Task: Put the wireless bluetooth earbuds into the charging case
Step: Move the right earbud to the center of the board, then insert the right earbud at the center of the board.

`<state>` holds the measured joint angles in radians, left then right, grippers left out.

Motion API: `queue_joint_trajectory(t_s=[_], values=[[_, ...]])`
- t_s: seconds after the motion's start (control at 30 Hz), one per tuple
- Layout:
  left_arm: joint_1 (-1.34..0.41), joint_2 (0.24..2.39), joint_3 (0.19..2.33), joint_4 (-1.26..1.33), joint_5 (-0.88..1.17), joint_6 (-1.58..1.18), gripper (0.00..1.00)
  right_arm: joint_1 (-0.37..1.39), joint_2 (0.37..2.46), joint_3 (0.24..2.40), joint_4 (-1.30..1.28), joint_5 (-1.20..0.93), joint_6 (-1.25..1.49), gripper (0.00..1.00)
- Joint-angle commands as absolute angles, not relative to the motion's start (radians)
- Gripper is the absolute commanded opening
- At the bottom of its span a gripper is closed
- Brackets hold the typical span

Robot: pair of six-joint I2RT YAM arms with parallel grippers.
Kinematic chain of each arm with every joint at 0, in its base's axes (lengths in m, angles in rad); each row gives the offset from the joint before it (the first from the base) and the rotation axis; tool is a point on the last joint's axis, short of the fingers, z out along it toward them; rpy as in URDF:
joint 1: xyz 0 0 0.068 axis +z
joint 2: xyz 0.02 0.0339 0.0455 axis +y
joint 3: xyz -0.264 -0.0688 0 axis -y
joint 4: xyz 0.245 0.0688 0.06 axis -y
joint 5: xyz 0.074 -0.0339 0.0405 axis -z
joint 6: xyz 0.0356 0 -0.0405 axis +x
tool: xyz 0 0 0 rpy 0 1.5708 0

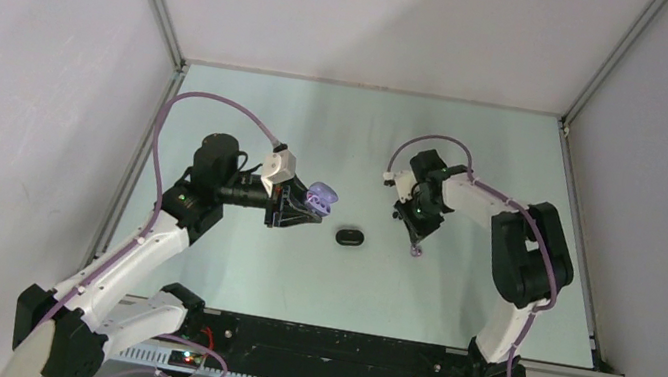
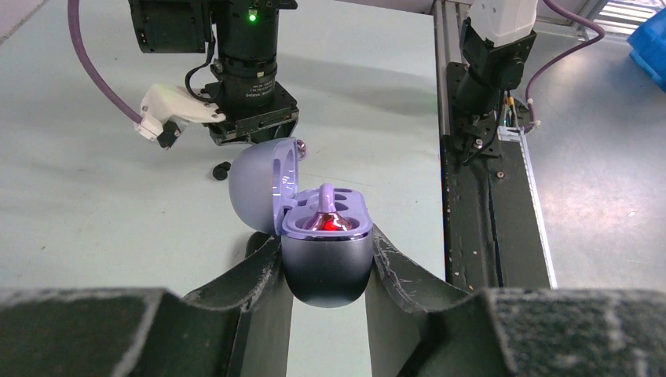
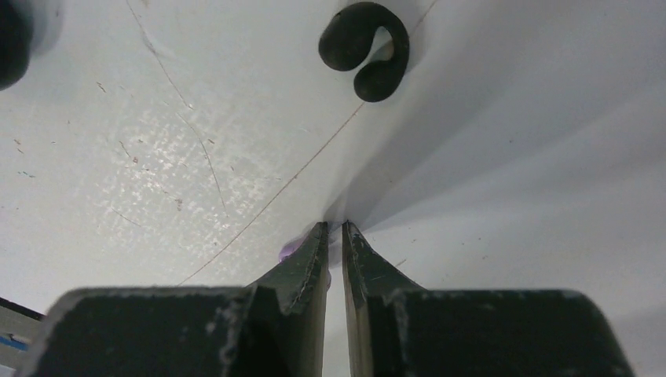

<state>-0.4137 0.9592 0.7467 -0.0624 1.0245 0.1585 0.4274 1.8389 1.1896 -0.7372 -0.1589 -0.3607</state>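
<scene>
Lilac charging case [image 2: 326, 267]: flanks covered by the fingers [image 2: 236, 287] of the left tool [image 2: 326, 239]. Of the lilac earbud [image 2: 327, 214] seated inside, only the top shows. Right arm [image 2: 245, 71]: cut off by the top edge of the left wrist view. Black speck [image 2: 222, 169] on the tabletop [image 2: 94, 204] below that arm: too small to name. Lilac sliver [image 3: 288, 251] at the right tool [image 3: 334, 228]: mostly hidden behind one finger, so pinched or merely beside cannot be told. Dark rounded thing [image 3: 12, 39]: blurred, cut by the upper left corner of the right wrist view.
</scene>
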Motion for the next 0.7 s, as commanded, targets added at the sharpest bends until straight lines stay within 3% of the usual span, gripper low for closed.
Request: queue_joint_trajectory(t_s=[0.0,0.3,0.67], values=[[-0.409,0.937,0.76,-0.043,1.041,0.162,0.09,0.435,1.82,1.224,-0.714,-0.134,-0.37,0.16],[-0.408,0.93,0.757,-0.041,1.039,0.165,0.09,0.483,1.585,1.166,-0.751,-0.041,-0.509,0.3],[-0.408,0.925,0.756,-0.043,1.038,0.167,0.09,0.64,1.491,0.925,-0.618,0.14,-0.558,0.32]])
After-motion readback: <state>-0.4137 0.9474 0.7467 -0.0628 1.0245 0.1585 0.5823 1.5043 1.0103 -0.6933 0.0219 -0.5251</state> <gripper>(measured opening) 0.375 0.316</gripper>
